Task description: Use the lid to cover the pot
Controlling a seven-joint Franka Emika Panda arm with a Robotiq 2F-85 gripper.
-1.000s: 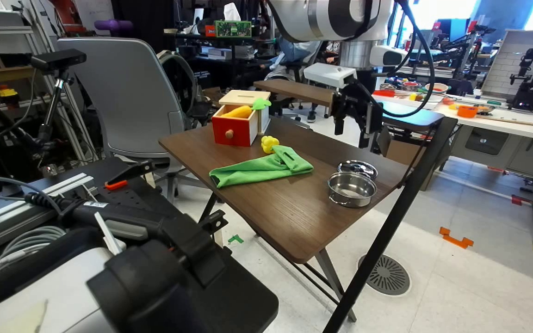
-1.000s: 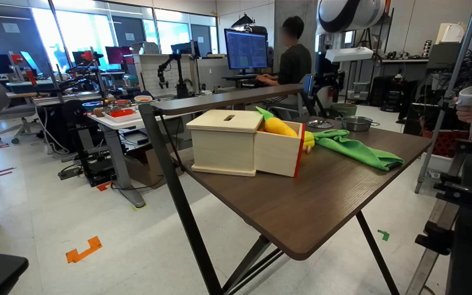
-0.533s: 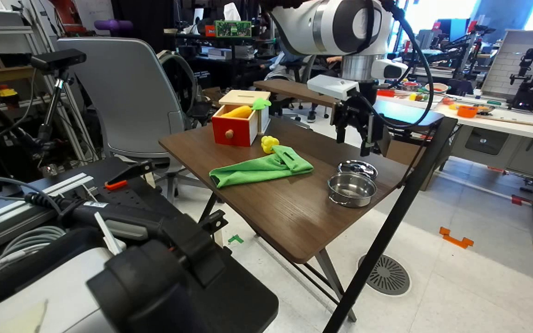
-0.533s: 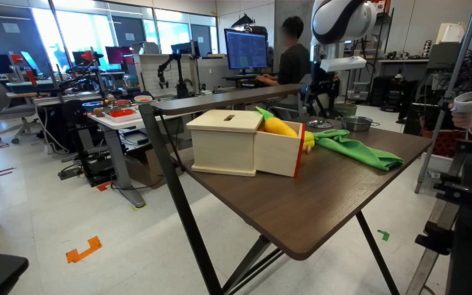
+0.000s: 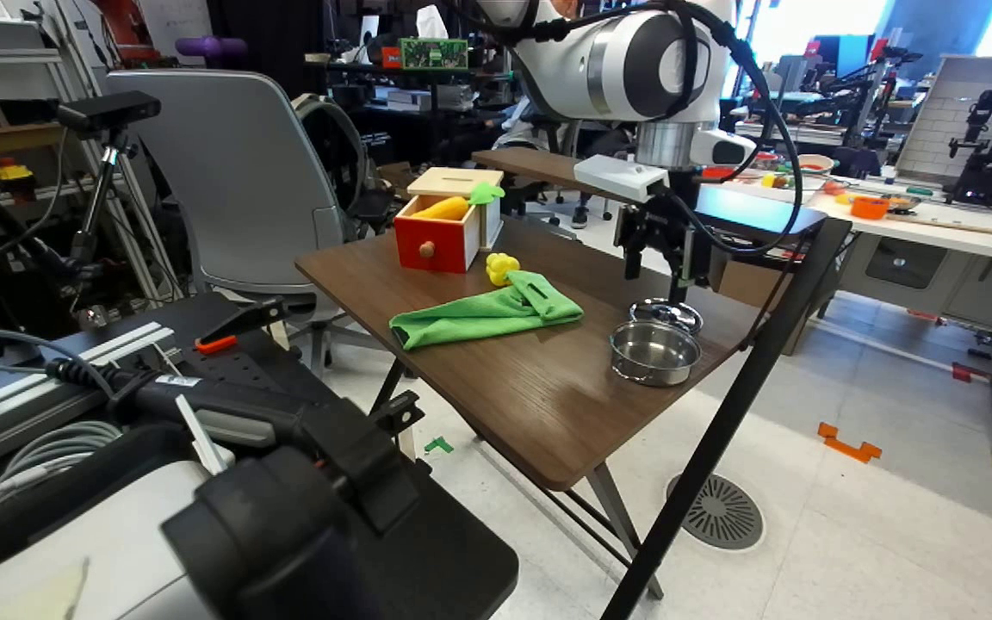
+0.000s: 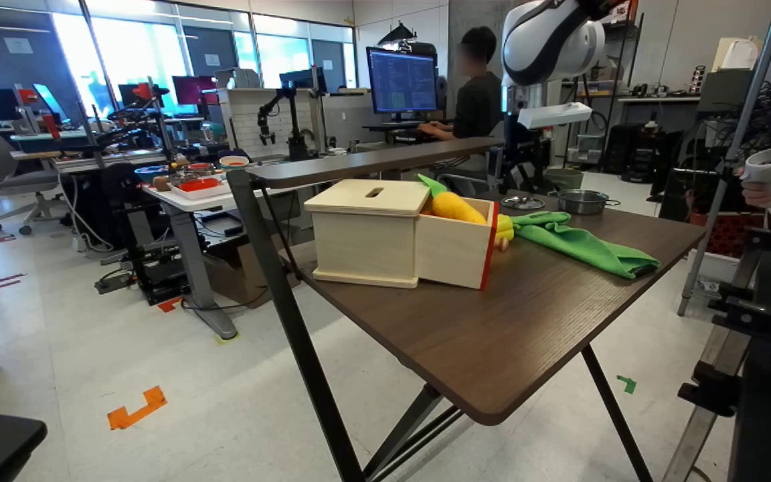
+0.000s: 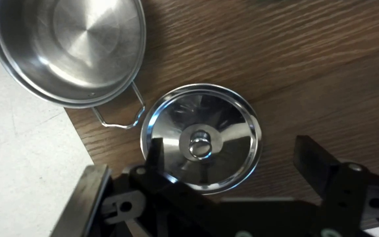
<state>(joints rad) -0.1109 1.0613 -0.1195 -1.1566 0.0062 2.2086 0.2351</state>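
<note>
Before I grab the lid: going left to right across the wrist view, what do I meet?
Pot, lid, gripper finger beyond it. Omitted: the other finger, which overlaps the lid in that picture.

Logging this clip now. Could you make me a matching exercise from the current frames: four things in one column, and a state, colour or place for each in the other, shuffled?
Things:
1. Pot
2. Jaws
3. Cloth
4. Lid

Descriptions:
A. Green, folded, lying on the table
B. Knob up, beside the pot
C. Uncovered, its metal bottom showing
D. Apart, gripping nothing

Right pairs: 1-C, 2-D, 3-A, 4-B
</note>
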